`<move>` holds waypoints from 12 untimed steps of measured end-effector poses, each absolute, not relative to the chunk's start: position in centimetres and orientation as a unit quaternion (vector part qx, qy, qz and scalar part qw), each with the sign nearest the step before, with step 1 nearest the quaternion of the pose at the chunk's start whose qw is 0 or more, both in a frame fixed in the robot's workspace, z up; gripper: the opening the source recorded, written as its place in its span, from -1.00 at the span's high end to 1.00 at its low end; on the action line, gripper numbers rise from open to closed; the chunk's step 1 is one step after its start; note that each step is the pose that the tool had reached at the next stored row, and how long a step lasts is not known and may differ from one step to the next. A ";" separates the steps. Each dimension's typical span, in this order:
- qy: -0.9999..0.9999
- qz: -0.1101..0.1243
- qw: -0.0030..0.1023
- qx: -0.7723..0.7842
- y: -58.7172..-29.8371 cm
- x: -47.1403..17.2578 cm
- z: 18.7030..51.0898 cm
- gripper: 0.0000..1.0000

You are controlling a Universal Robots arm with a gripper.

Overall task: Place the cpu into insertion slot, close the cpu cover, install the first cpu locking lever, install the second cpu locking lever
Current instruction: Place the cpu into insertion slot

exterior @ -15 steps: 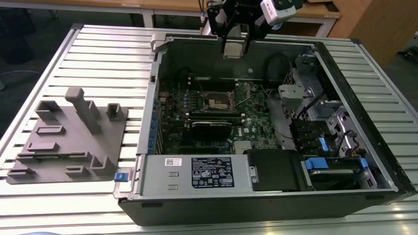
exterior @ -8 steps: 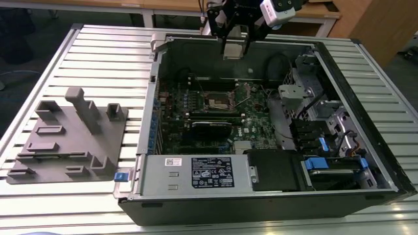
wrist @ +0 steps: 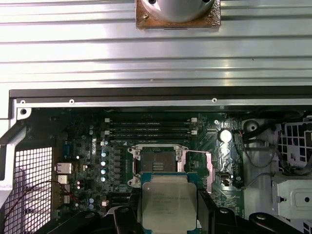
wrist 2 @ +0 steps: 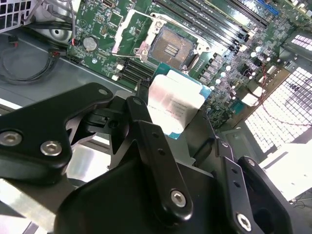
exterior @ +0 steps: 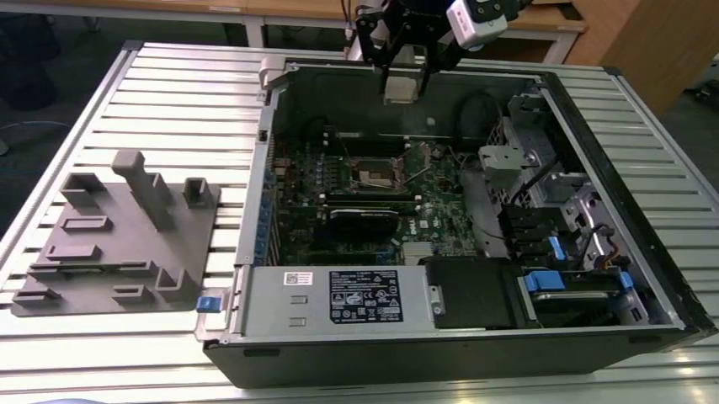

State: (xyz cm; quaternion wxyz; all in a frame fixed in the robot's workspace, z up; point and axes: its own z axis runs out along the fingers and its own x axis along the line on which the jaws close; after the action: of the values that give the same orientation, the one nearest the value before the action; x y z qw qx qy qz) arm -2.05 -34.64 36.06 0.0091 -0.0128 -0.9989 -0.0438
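My gripper [exterior: 405,74] hangs over the motherboard in the open computer case [exterior: 258,177], shut on the cpu [exterior: 402,87]. In both wrist views the cpu [wrist 2: 173,105] [wrist: 168,199] is a pale silver square on a green edge, clamped flat between the black fingers [wrist 2: 141,114]. The gripper [wrist 2: 173,114] [wrist: 168,212] holds it well above the motherboard. The insertion slot [exterior: 376,173] [wrist 2: 173,46] [wrist: 157,162] lies bare, its brown pin field showing. The cpu cover [wrist 2: 130,33] is swung up off the slot at one side. A thin wire lever [wrist: 197,152] sticks out beside the slot.
Long memory slots [wrist: 148,127] run beside the socket. A black card [exterior: 362,220] and the power supply [exterior: 337,295] sit toward the case front, with drive cages [exterior: 561,219] on the exterior view's right. A grey fixture block [exterior: 124,227] rests on the slatted table [exterior: 168,84].
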 end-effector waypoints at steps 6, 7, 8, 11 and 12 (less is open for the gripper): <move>-0.999 -0.044 0.009 -0.013 -34.6 -2.1 36.1 -0.07; -0.999 -0.044 0.009 -0.013 -34.6 -2.1 36.1 -0.07; -0.999 -0.044 0.009 -0.013 -34.6 -2.1 36.1 -0.07; -0.999 -0.044 0.009 -0.013 -34.6 -2.1 36.1 -0.07; -0.999 -0.044 0.009 -0.013 -34.6 -2.1 36.0 -0.07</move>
State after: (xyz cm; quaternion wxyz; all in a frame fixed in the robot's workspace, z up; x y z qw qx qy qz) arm -2.05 -34.64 36.05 0.0091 -0.0128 -0.9989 -0.0438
